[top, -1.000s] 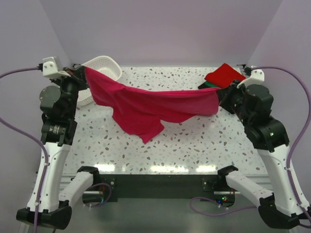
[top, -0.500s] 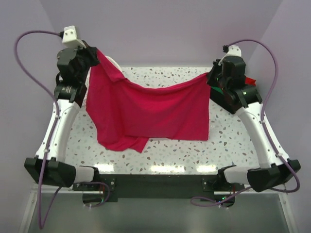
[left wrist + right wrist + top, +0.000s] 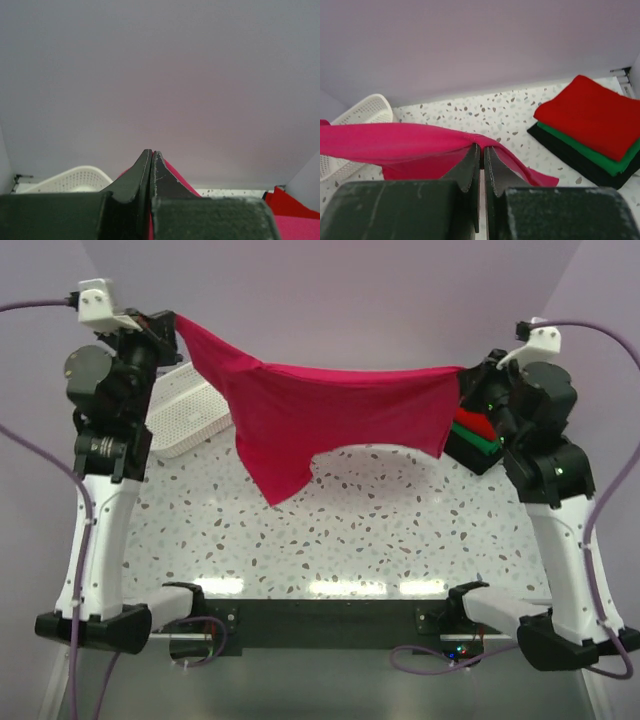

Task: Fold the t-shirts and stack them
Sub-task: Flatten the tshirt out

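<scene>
The magenta-pink t-shirt [image 3: 330, 410] hangs stretched in the air between both grippers, its lower part drooping to a point at the left of centre. My left gripper [image 3: 172, 320] is shut on its left corner, high above the table; in the left wrist view [image 3: 152, 152] pink cloth [image 3: 176, 176] shows behind the closed fingers. My right gripper [image 3: 462, 375] is shut on the shirt's right corner; the right wrist view [image 3: 481, 147] shows the pink cloth [image 3: 395, 145] pinched in the tips. The folded red [image 3: 592, 112], green [image 3: 580, 147] and black [image 3: 570, 157] shirts lie stacked at the back right.
The white lattice basket [image 3: 185, 415] lies at the back left of the speckled table [image 3: 380, 530], below the left gripper. The folded stack [image 3: 478, 435] sits under the right gripper. Purple walls stand close behind and at both sides.
Both grippers have lifted, so the shirt is now taut and clear of the table instead of draping down onto it. The left arm swung up.
</scene>
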